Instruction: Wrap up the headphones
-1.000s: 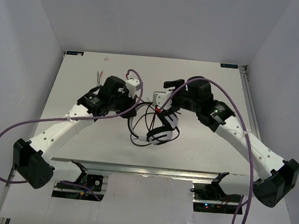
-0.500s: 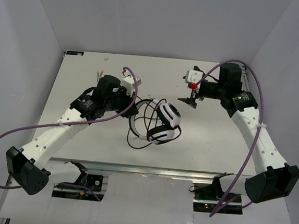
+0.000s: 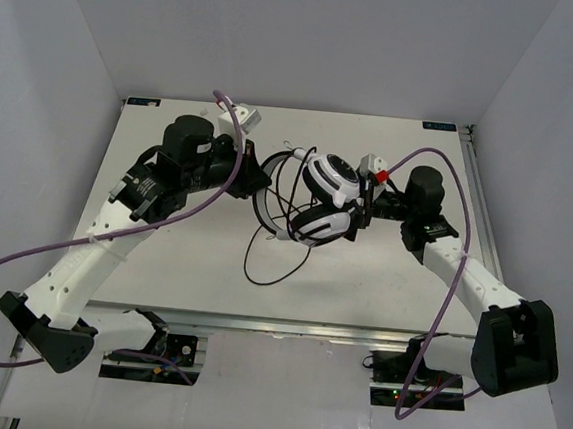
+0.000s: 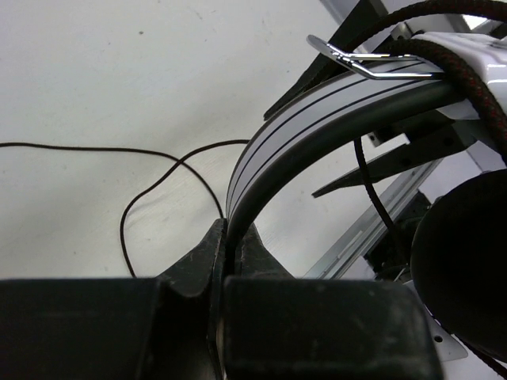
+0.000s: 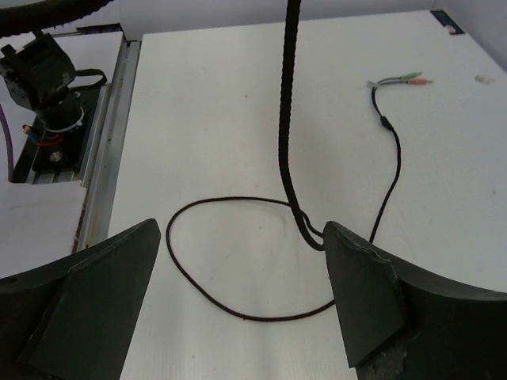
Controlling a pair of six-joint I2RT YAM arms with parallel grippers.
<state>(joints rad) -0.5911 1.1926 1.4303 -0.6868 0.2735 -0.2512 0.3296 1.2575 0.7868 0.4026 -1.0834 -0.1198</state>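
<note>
Noted white-and-black over-ear headphones (image 3: 320, 199) held up clear of the white table (image 3: 191, 276), mid-workspace between both arms. Probably kept aloft so as to let the thin black cable (image 5: 238, 199) trail down for winding. Found left gripper (image 4: 230, 241) clamped tight on the white headband (image 4: 317, 119). Found right gripper (image 5: 242, 237) spread wide beside the earcups, gripping nothing, with a braided black cord (image 5: 287, 119) hanging between its fingers.

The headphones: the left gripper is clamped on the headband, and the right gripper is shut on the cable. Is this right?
The left gripper does clamp the headband, but the right wrist view shows the right gripper open, with the cable hanging between its fingers.
</note>
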